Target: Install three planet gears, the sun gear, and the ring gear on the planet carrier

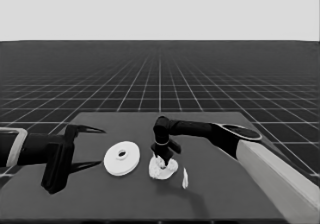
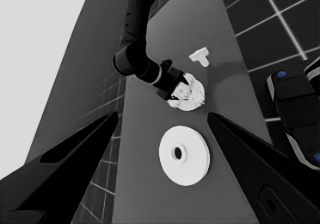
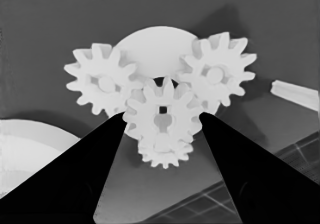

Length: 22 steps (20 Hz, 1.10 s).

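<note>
The smaller round part (image 1: 170, 170) lies mid-table, and three small gears sit on it: one (image 3: 102, 84), another (image 3: 217, 71) and a third (image 3: 164, 154). A fourth gear (image 3: 161, 109), the sun gear, is held just above them, not yet meshed. My right gripper (image 1: 162, 159) points straight down and is shut on this sun gear, with its fingertips (image 3: 117, 124) against the teeth on both sides. The larger round part (image 1: 121, 158) lies flat to the left, apart from the stack. My left gripper (image 1: 101, 146) waits open over the table's left end, holding nothing.
A thin white piece (image 1: 185, 178) lies just right of the gear stack, near the front. The right arm's pale grey part (image 1: 280, 179) fills the lower right corner. Dark machinery with blue lights (image 2: 295, 99) shows past the table's edge.
</note>
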Each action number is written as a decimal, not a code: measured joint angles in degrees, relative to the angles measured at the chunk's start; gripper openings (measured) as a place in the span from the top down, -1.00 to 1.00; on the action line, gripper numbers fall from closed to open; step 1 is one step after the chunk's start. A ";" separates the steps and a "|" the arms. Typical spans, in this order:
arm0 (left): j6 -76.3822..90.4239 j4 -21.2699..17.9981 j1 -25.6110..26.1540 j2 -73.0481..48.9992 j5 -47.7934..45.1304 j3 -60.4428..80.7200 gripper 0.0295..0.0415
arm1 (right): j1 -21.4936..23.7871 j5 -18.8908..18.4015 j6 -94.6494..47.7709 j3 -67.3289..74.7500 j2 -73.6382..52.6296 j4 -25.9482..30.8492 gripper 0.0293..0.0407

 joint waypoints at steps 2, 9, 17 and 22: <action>0.00 0.00 0.00 0.00 0.00 0.00 -0.49 | 0.00 0.00 1.20 0.00 0.00 0.00 0.72; 0.00 0.00 0.00 0.00 0.00 0.00 -0.49 | 0.00 0.00 5.40 0.00 0.00 0.00 0.72; 0.00 0.00 0.00 0.00 0.00 0.00 -0.49 | 0.00 0.00 10.20 0.00 0.00 0.00 0.71; 0.00 0.00 0.00 0.00 0.00 0.00 -0.49 | 0.00 0.00 13.20 0.00 0.00 0.00 0.72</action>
